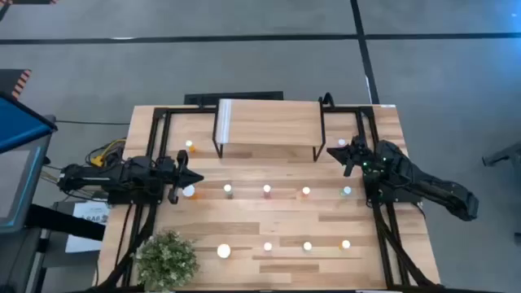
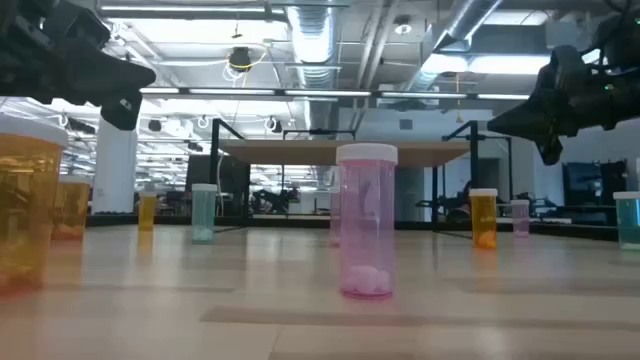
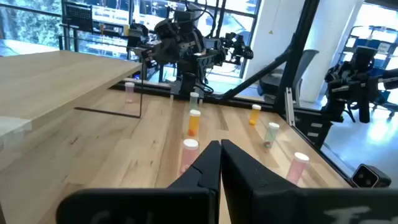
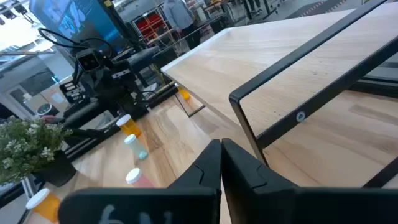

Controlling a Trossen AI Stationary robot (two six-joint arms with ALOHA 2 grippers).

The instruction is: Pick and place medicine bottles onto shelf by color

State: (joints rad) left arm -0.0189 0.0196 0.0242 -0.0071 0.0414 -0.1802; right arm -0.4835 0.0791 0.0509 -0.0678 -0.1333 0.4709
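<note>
Nearest the low camera stands a pink bottle point(image 2: 367, 221), upright on its base with its white cap up and its long axis vertical; a large orange bottle point(image 2: 27, 205) stands just as upright at that view's edge. Both arms hang empty above the table. Seen from its own wrist, the left gripper point(image 3: 220, 160) has its fingers pressed together, nothing between them; the right gripper point(image 4: 221, 160) shows the same in its wrist view. From above, the left gripper point(image 1: 189, 172) is over the table's left side, pointing toward the middle, and the right gripper point(image 1: 344, 152) is just off the shelf's right end. Every medicine bottle on the table point(image 1: 277, 216) stands upright, showing mostly a round white cap from overhead: one row runs across the middle, among them a green one point(image 1: 228, 190), a second row runs along the near edge, and a small orange one point(image 1: 189, 146) sits left of the shelf. The shelf point(image 1: 269, 124) lies with its long side across the far edge, its pale strip point(image 1: 225, 122) at the left end, its top bare. The low view shows the bottles' body colours and pills inside; only the high view shows the potted plant point(image 1: 167, 258) at the near left corner.
</note>
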